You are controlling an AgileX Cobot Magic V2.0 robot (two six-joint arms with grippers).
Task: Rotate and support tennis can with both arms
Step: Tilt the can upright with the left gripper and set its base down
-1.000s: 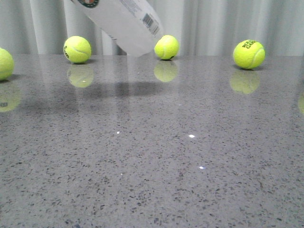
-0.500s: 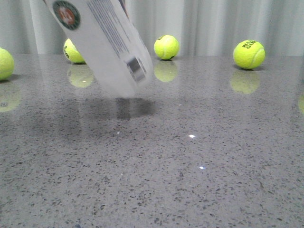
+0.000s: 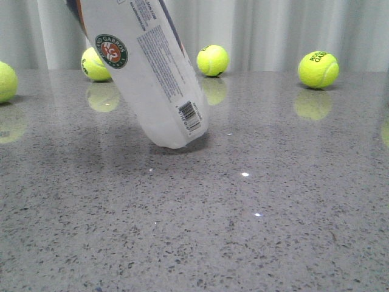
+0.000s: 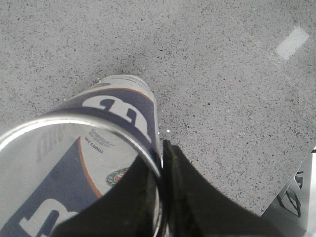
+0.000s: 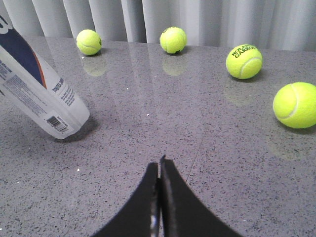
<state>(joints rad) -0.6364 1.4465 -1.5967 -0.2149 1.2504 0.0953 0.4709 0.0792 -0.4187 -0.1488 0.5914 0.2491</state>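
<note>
The tennis can leans steeply, with its top toward the left and out of the front view and its closed lower end with the barcode down at the table. It shows a white and navy label with an orange stripe. In the left wrist view my left gripper is shut on the can's silver rim, one finger inside the open mouth and one outside. My right gripper is shut and empty, over the table, well to the right of the can. No arm shows in the front view.
Several yellow-green tennis balls lie along the back of the grey speckled table: one behind the can, one at the middle, one at the right, one at the left edge. A grey curtain hangs behind.
The can has come down from high at the back and toward the camera. Its lower end now sits at the table instead of hanging in the air.
</note>
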